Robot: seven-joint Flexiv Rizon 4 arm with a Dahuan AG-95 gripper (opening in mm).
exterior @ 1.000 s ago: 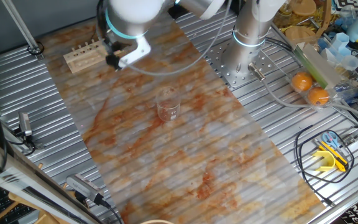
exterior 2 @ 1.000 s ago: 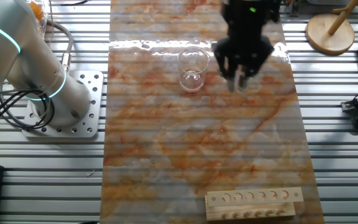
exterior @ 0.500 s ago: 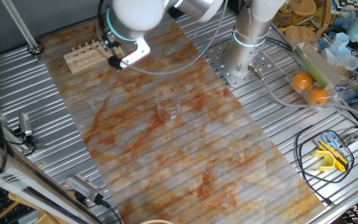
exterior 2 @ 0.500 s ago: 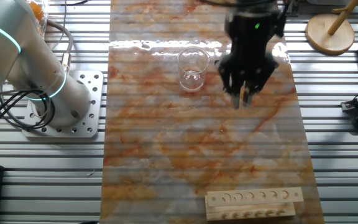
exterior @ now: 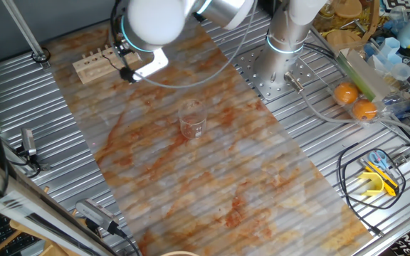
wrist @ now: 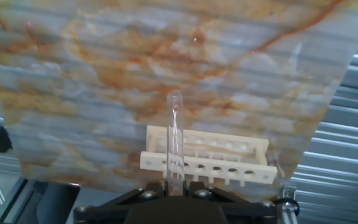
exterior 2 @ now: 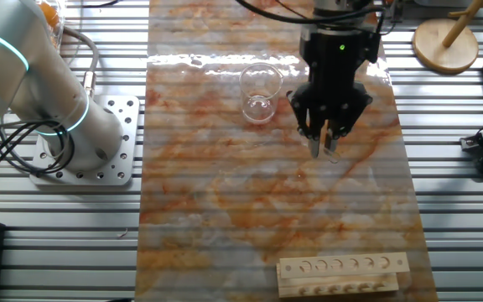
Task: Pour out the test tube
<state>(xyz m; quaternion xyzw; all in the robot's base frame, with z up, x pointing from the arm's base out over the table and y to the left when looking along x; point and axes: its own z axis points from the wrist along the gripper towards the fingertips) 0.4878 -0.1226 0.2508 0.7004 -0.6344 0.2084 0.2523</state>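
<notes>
gripper [wrist: 176,186] clamped on test tube [wrist: 175,140], upright | above mat, wooden rack [wrist: 207,157] ahead | beaker [exterior 2: 259,91] apart

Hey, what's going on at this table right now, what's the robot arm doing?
The arm's gripper is holding a slim clear test tube by one end, above the marbled mat. From the hand view the tube points toward the wooden rack at the mat's edge. The glass beaker stands upright on the mat, off to one side of the gripper. Whether anything is in the tube or beaker can't be told.
</notes>
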